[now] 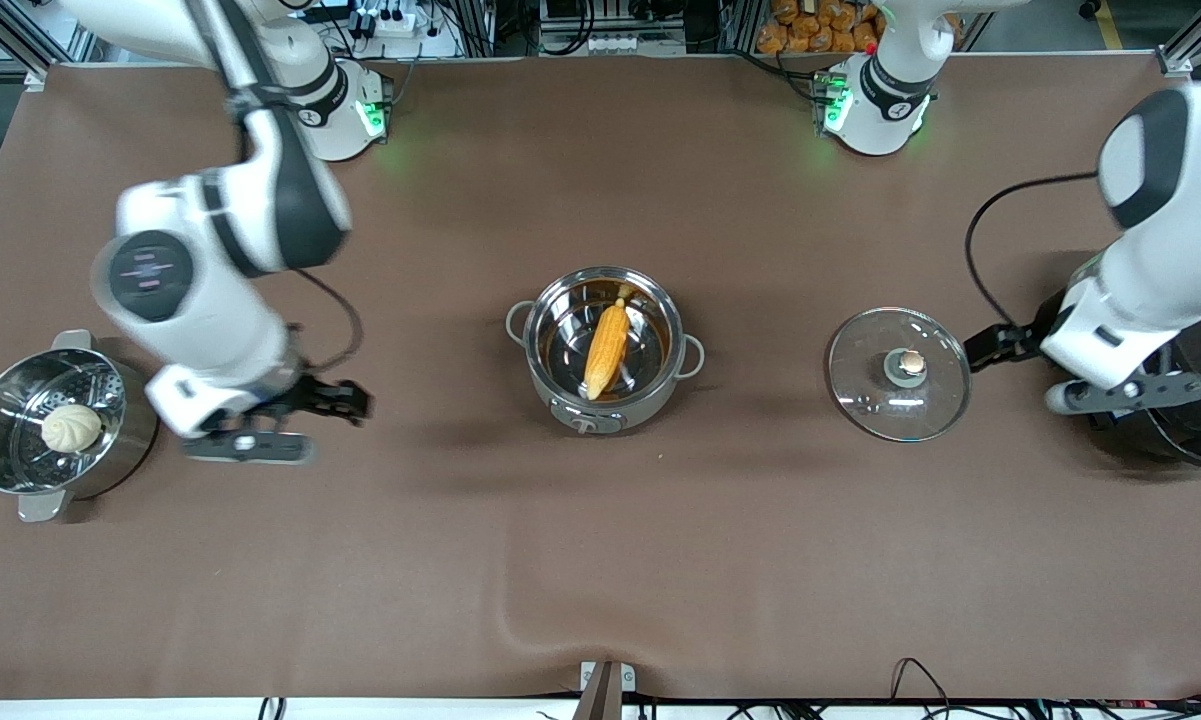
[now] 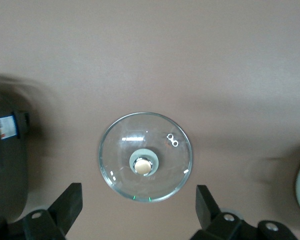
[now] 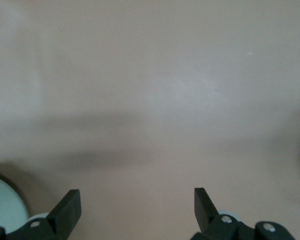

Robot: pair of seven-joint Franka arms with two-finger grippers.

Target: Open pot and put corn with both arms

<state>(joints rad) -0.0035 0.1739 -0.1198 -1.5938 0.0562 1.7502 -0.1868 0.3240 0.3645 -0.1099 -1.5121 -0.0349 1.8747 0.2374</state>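
Observation:
The grey-silver pot (image 1: pixel 588 415) stands open in the middle of the table. The yellow corn (image 1: pixel 607 350) lies inside it on the shiny steel floor. The pot's glass lid (image 1: pixel 898 373) lies flat on the table toward the left arm's end, and also shows in the left wrist view (image 2: pixel 145 156). My left gripper (image 1: pixel 974 349) is open and empty beside the lid, apart from it; its fingers (image 2: pixel 66 206) stand wide, with the gripper (image 2: pixel 137 210) short of the lid's rim. My right gripper (image 1: pixel 358 400) is open and empty over bare cloth (image 3: pixel 136 210), between the pot and a steamer pot.
A steel steamer pot (image 1: pixel 20 475) holding a white bun (image 1: pixel 71 428) stands at the right arm's end. A large black rice cooker (image 1: pixel 1200 400) stands at the left arm's end, beside the left wrist, and shows in the left wrist view (image 2: pixel 7 165). Brown cloth (image 1: pixel 600 560) covers the table.

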